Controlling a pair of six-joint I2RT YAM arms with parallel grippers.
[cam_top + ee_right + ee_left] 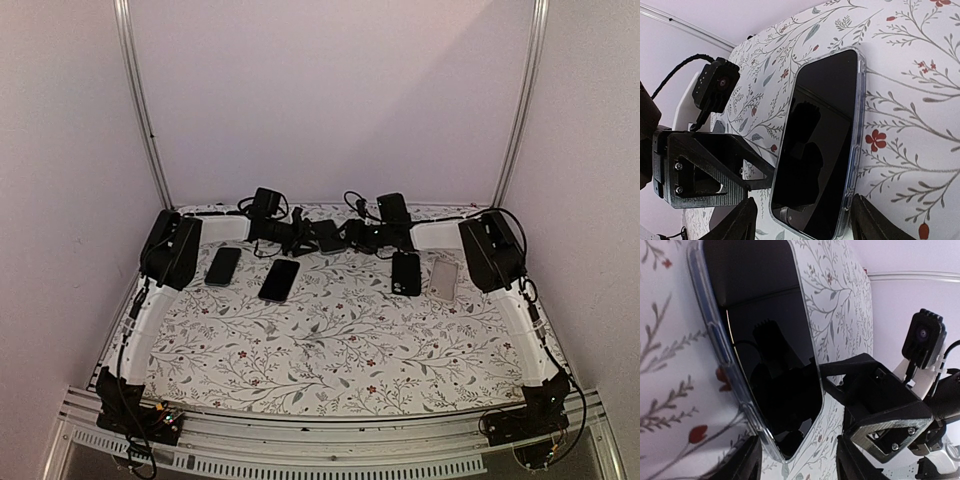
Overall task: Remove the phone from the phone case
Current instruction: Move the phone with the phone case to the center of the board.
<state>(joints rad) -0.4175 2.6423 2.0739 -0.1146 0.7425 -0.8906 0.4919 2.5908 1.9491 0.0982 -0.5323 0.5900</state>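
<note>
Starting at the near edge: arm bases at both corners of the floral desk [330,350], both arms stretched toward the far side.

Further in, lying flat in a loose row:
- on the left, a dark handset [223,266], with a second dark handset [279,280] just beside it
- right of centre, a third dark handset [406,273]
- a pale translucent slab [443,277] just beside that one, on its right

At far centre, both tools meeting over one spot. Lying there screen-up on the desk: the phone [820,150], seated in its clear phone case [858,150], with the clear rim showing along the long edges.

Left tool [796,462]: fingers [740,465] spread apart, one end of the phone lying between them. Cannot tell whether touching.

Right tool [802,222]: fingers [735,222] likewise spread, straddling an end of the phone.

Seen from each wrist, a finger of the other tool reaching to the phone's long edge. Contact unclear.
</note>
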